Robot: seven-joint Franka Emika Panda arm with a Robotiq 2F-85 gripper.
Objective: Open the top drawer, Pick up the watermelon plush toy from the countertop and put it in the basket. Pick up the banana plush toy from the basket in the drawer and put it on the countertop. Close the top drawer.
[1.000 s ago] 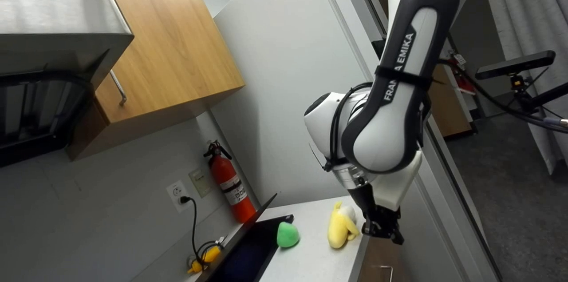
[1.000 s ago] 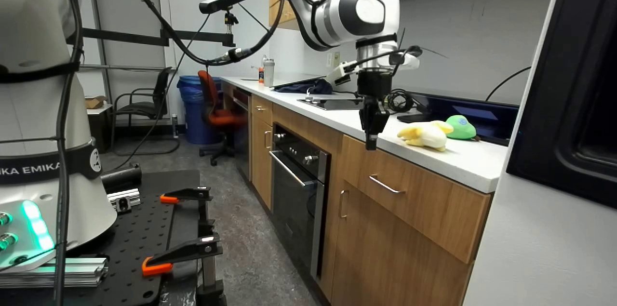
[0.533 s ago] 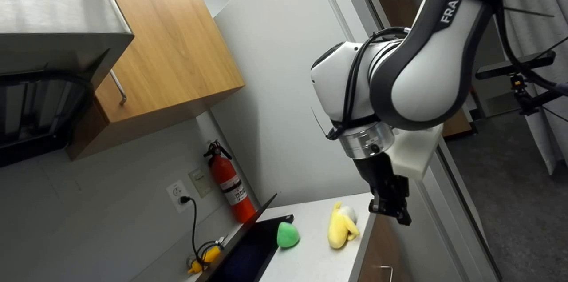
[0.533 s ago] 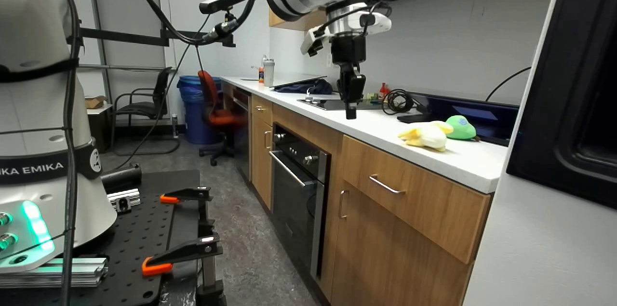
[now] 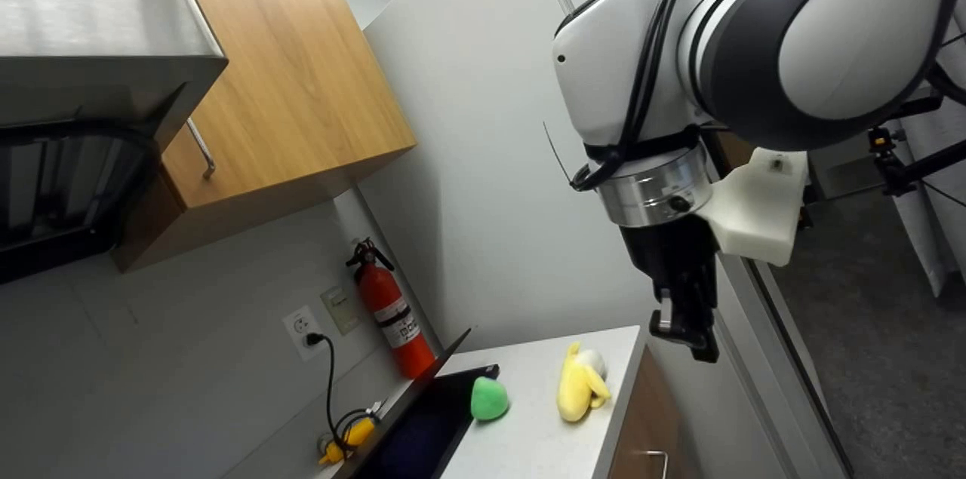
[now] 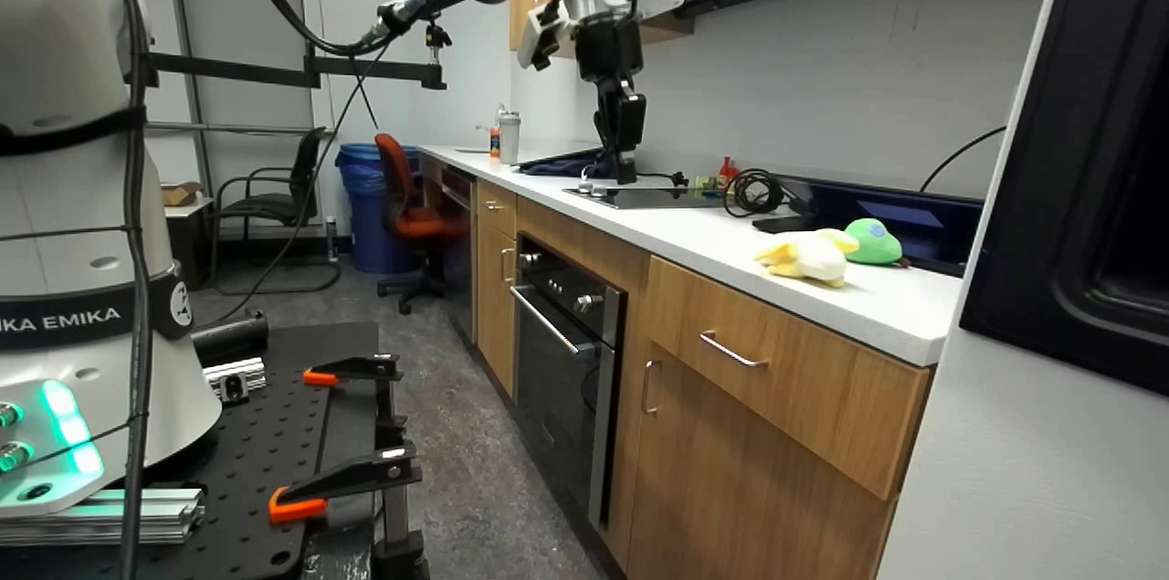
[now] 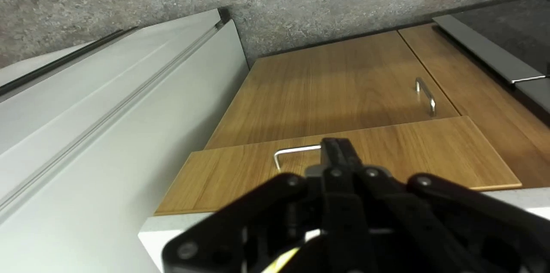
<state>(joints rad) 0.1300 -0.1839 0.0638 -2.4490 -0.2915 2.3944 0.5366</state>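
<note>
Yellow banana toy (image 5: 576,390) near the front of the countertop (image 5: 524,445) could tumble if the gripper (image 7: 339,149), pressed together, swings low.

This is a kitchen, with oven (image 6: 559,384), cooktop (image 6: 671,198) and range hood (image 5: 106,15).

Arm (image 5: 838,56), upper right of frame, is showing white shells (image 5: 611,75), dark-grey trim (image 5: 743,79); black cables (image 5: 649,79) are looping above a silver ring (image 5: 656,192). Black hand (image 7: 338,141) is showing round screws (image 7: 372,172). Base (image 6: 173,397), far left, is wearing black "EMIKA" band (image 6: 82,335), glowing green light (image 6: 69,421).
</note>
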